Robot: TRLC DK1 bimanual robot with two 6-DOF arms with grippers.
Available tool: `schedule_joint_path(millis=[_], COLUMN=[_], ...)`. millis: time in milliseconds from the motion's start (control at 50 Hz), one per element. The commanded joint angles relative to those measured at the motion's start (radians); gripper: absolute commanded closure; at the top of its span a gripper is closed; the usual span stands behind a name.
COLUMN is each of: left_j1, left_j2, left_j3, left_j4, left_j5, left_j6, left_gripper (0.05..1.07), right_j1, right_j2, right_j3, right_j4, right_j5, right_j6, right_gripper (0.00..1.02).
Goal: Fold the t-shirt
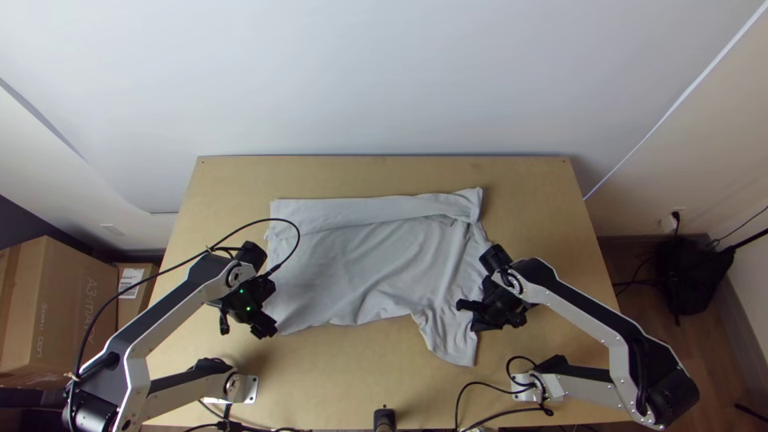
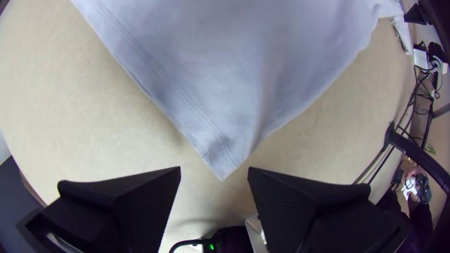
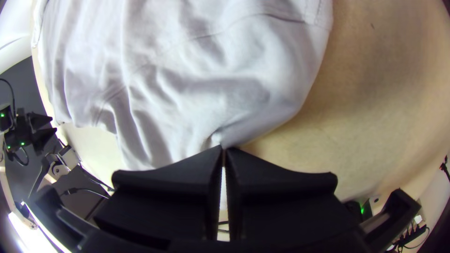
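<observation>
T-shirt (image 1: 360,264), pale grey, is lying across the middle of the wooden table (image 1: 528,172), its far edge forming a folded-over band and one sleeve (image 1: 450,340) pointing toward the near side at the right. Along the shirt's right side, the right gripper (image 1: 468,316) is pinching the cloth between closed fingers, creases gathering at the tips. At the near left, the left gripper (image 1: 243,330) is holding its fingers wide apart, the hemmed corner (image 2: 222,166) pointing toward the gap between them. Cardboard boxes (image 1: 60,304) are standing left of the table; a black bag (image 1: 688,276) is resting on the floor at the right.
</observation>
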Motion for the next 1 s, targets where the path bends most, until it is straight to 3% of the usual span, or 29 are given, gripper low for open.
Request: schedule_joint_path(millis=[0,80,200,320,460,660,860,980], left_j1=[-0.019,-0.03,-0.049,-0.056,-0.016,0.163,0.241,0.258], left_j2=[0.016,0.016,0.027,0.008,-0.007,-0.019,-0.032,-0.039], left_j3=[-0.032,-0.049,-0.085,-0.101,-0.099,-0.021,0.007,0.016], left_j4=[-0.002,0.009,0.032,0.084,0.093,0.053,0.032,0.026], left_j5=[0.029,0.062,0.087,0.104,0.102,0.102,0.102,0.102], left_j6=[0.041,0.056,0.063,0.066,0.095,0.201,0.251,0.27], left_gripper=[0.37,0.53,0.59,1.05,1.04,1.04,1.04,1.04], right_j1=[-0.014,-0.025,-0.04,-0.061,-0.097,-0.201,-0.252,-0.262], right_j2=[-0.037,-0.043,-0.048,-0.053,-0.068,-0.063,-0.049,-0.042], right_j3=[0.037,0.048,0.056,0.066,0.091,0.119,0.163,0.2], right_j4=[-0.011,-0.012,-0.014,-0.029,-0.043,-0.061,-0.081,-0.083], right_j5=[0.004,0.004,0.004,0.004,0.004,0.009,0.07,0.141], right_j6=[0.03,0.03,0.03,0.023,0.017,-0.049,-0.082,-0.09], right_gripper=[1.0,1.0,1.0,1.0,1.0,1.0,1.0,1.0])
